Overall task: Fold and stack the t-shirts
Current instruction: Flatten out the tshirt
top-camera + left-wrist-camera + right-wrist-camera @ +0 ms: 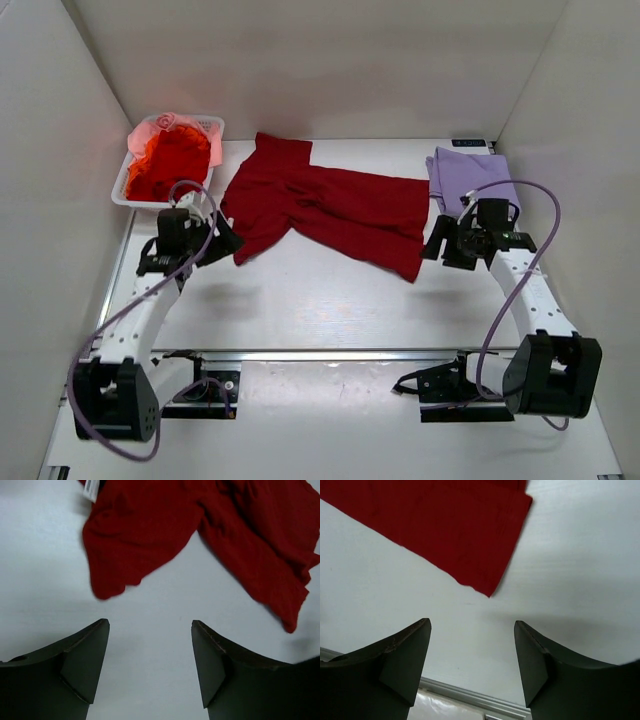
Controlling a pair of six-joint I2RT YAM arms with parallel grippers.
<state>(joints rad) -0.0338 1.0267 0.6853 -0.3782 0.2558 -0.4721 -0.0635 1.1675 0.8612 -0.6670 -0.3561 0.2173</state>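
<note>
Rumpled dark red t-shirt [330,205] lies on the smooth white table [320,300].
Soft, creased cloth; left gripper [150,626] at its eight o'clock, right gripper [472,624] at four, both jaws spread.

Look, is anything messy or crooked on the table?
Yes. The dark red t-shirt lies slanted across the middle of the table, wrinkled and bunched up instead of flat. The lavender t-shirt at the back right looks neatly folded next to it.
</note>
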